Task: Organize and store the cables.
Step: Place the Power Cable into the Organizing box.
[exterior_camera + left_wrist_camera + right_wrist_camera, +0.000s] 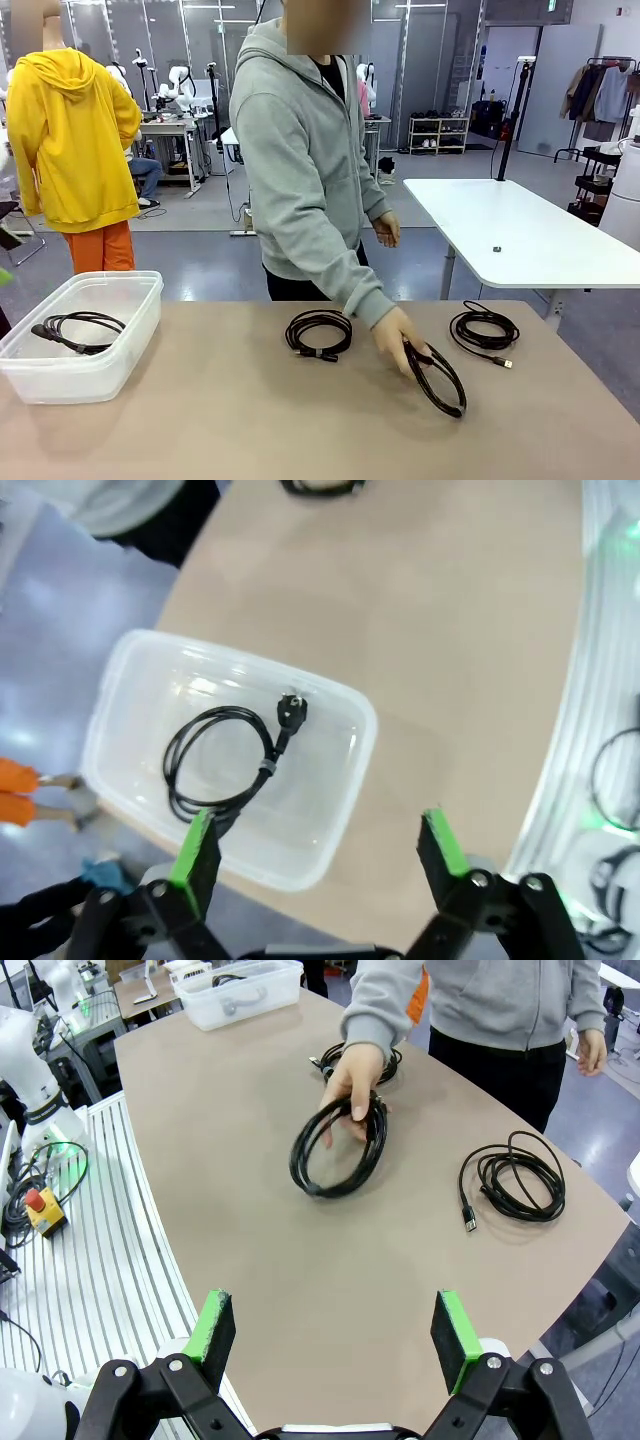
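Both jaws open — hand (395, 335) grips oval cable coil (437, 378), long axis toward robot.

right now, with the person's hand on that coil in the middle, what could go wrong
1. The person's hand grips one coiled cable ahead of the open right tool; reaching in now could hit fingers.
2. The loose-ended cable on the robot's right trails a plug outside its coil, so it may snag or uncoil when lifted.

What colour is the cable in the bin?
Black cable, clearest in the left wrist view, inside the bin.
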You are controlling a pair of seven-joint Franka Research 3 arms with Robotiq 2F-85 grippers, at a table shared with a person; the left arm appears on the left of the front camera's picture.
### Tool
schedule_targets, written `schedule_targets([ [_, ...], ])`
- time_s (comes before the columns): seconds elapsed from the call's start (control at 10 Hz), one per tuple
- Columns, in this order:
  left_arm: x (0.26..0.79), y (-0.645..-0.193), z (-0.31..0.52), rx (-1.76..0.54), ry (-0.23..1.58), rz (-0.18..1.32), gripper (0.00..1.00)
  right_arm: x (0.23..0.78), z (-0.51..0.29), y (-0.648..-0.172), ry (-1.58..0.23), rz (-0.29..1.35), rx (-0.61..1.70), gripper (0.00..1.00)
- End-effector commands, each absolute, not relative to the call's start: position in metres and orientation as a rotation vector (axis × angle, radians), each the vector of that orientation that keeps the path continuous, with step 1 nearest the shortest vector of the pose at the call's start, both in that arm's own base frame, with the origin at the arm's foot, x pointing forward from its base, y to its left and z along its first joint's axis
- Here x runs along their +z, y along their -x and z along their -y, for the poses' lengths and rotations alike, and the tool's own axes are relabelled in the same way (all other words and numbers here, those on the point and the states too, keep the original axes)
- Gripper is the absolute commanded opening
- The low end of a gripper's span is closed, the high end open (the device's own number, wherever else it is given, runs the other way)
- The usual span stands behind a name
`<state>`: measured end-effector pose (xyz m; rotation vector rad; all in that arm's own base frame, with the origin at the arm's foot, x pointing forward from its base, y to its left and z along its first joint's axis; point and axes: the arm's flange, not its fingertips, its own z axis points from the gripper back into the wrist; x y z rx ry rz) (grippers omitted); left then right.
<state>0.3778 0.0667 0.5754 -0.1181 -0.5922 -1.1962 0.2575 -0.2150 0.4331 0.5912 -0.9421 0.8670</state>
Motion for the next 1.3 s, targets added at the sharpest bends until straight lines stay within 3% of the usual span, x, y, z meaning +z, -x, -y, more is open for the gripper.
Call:
schedule_targets([
  [0.0, 0.553, -0.336, -0.074, -1.141, 0.184, 0.712, 1.00, 0.433, 0.216, -0.257, -0.589, 0.967, 0.881, 1.00],
  [0.3, 0.526, -0.291, -0.096, -1.027, 0.278, 0.813, 1.00, 0.433, 0.216, -0.257, -0.589, 0.967, 0.881, 1.00],
  [0.5, 0.528, -0.302, -0.090, -1.156, 0.211, 0.784, 1.00, 0.433, 0.216, -0.257, -0.589, 0.967, 0.881, 1.00],
  [0.6, 0.530, -0.292, -0.104, -1.039, 0.280, 0.784, 1.00, 0.433, 0.216, -0.257, -0.589, 0.967, 0.881, 1.00],
  [1.2, 0.530, -0.292, -0.104, -1.039, 0.280, 0.784, 1.00, 0.433, 0.216, -0.257, -0.589, 0.967, 0.881, 1.00],
])
